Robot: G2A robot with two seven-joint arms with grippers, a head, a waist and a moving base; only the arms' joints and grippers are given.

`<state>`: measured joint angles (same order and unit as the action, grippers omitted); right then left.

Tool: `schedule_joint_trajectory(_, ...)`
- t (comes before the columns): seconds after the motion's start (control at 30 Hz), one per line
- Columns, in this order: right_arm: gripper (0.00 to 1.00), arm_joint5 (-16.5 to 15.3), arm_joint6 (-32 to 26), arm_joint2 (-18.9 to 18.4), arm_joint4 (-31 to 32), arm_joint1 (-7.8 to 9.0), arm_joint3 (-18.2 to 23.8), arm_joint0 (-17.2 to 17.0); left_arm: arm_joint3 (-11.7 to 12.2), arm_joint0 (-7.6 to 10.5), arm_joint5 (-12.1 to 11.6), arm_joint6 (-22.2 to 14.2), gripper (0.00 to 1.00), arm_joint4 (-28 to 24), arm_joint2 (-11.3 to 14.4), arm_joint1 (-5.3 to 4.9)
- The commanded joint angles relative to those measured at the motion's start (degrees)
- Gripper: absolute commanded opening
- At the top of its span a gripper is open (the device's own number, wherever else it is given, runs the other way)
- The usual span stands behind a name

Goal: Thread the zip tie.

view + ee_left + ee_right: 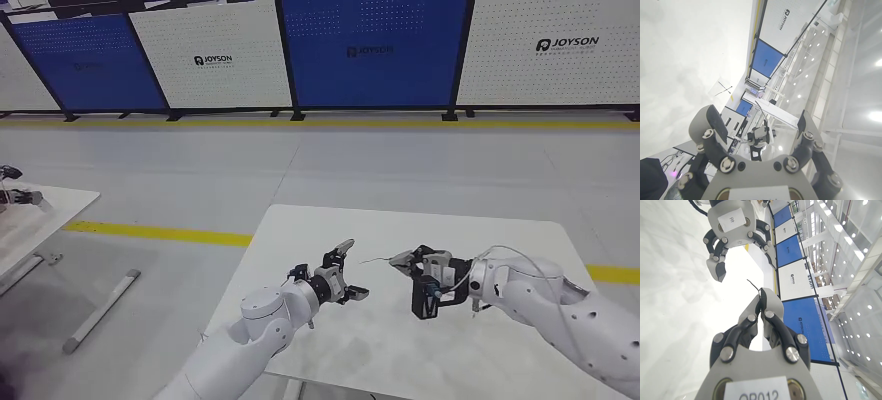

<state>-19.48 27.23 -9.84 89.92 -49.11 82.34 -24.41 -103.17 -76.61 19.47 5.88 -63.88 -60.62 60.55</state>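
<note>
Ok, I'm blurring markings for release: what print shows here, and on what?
Wall panels: logo with a brand word, repeated.
Left gripper, white sticker: short handwritten mark, unclear.
Right gripper, white label: printed code, cut off at the edge.

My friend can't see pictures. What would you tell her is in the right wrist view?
The right gripper is shut on a thin black zip tie, whose free end sticks out toward the open left gripper facing it. Blue and white wall panels stand behind.
</note>
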Motion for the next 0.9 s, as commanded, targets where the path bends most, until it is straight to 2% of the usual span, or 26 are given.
schedule_joint_trajectory(0.0,0.00,0.00,0.31,0.10,0.03,-0.20,-0.81,-0.17,0.00,0.00,0.00,0.00,1.00,0.00,0.00,0.00)
schedule_joint_trajectory(0.77,0.00,0.00,1.02,0.04,0.03,-0.39,-0.19,-0.75,0.00,0.00,0.00,0.00,1.00,0.00,0.00,0.00)
schedule_joint_trajectory(0.87,0.00,0.00,-0.51,0.10,0.03,-0.43,0.61,-0.57,0.00,0.00,0.00,0.00,1.00,0.00,0.00,0.00)
